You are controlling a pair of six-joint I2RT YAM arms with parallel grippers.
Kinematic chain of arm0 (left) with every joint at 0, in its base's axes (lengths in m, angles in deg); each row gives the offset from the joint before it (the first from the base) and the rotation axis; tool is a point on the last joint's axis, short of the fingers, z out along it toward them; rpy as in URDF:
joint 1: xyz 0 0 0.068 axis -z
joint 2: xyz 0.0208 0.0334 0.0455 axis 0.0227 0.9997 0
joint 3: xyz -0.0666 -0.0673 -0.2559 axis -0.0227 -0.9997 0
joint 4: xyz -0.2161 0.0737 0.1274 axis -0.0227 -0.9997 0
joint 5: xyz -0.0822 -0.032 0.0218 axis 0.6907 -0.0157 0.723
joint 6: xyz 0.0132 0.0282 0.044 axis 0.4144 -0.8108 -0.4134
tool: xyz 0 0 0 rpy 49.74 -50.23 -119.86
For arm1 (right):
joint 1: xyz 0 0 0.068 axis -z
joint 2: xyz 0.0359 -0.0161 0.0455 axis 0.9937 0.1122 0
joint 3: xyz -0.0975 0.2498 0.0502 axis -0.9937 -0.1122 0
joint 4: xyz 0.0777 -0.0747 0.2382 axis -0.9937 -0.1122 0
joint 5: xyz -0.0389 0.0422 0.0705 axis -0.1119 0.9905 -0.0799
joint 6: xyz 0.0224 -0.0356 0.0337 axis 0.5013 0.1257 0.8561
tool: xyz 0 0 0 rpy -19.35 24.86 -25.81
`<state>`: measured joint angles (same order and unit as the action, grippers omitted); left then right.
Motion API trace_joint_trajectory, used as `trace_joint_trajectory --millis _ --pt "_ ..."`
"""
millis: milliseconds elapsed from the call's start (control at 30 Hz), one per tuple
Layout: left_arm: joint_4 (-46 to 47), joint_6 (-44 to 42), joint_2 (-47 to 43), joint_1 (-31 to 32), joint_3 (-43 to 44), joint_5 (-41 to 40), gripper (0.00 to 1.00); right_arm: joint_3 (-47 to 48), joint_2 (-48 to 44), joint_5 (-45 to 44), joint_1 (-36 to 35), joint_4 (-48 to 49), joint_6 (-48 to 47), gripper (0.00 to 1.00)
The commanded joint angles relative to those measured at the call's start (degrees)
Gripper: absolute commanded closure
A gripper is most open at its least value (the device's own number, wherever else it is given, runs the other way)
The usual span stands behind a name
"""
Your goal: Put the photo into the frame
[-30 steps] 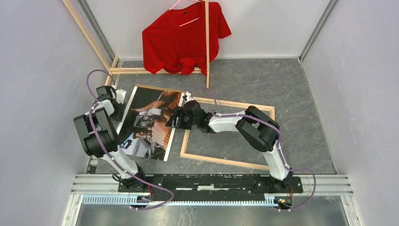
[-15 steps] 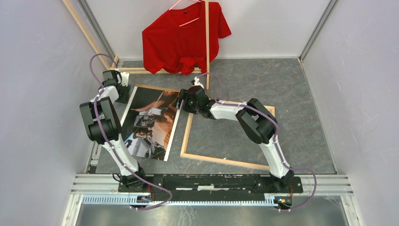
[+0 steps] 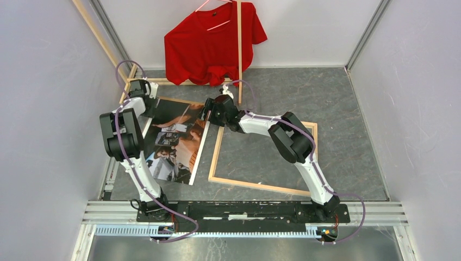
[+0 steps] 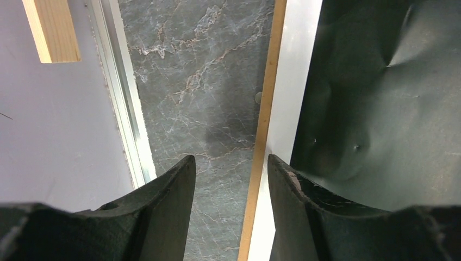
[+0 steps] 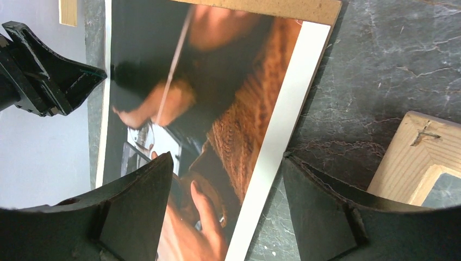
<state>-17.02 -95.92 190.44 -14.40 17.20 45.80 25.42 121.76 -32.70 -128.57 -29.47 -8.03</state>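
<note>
Grey marbled tabletop [image 3: 337, 109] fills the floor of a pale-walled booth, with a red T-shirt [image 3: 209, 43] hanging from a pale wooden rack [image 3: 239, 54] at the far edge. From above, the large print of people in dark, orange and tan tones [image 3: 174, 147] lies face up near the left edge, and the thin pale wood picture frame [image 3: 255, 186] lies flat just to its right, around bare tabletop. The left gripper [image 3: 149, 104] sits at the print's far left corner and the right gripper [image 3: 207, 113] at its far right corner. Only the wrist cameras show the jaws. The left gripper's fingers [image 4: 163, 206] are parted, straddling the brown edge of the print beside its white border. The right gripper's fingers [image 5: 136, 196] are spread wide above the print's right edge, gripping nothing, with a frame corner just beside them.
</note>
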Motion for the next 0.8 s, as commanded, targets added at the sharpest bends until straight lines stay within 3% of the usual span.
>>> trace_joint_trajectory --millis 0,300,500,767 --pt "-1.9 1.2 0.9 2.4 -3.5 2.7 0.41 -1.7 2.0 -0.9 0.0 -1.3 -0.6 0.20" --pt "-4.9 -1.5 -0.6 4.7 -6.4 6.7 0.42 -6.3 -1.4 -1.0 -0.9 2.0 -0.2 0.20" --pt "-12.6 0.2 -2.9 -0.6 3.5 15.4 0.42 -12.7 -4.3 -1.4 0.0 5.0 1.6 0.19" --pt "-3.8 3.8 -1.6 -4.2 5.8 5.3 0.42 -13.6 -4.7 -1.0 0.0 5.4 3.0 0.19"
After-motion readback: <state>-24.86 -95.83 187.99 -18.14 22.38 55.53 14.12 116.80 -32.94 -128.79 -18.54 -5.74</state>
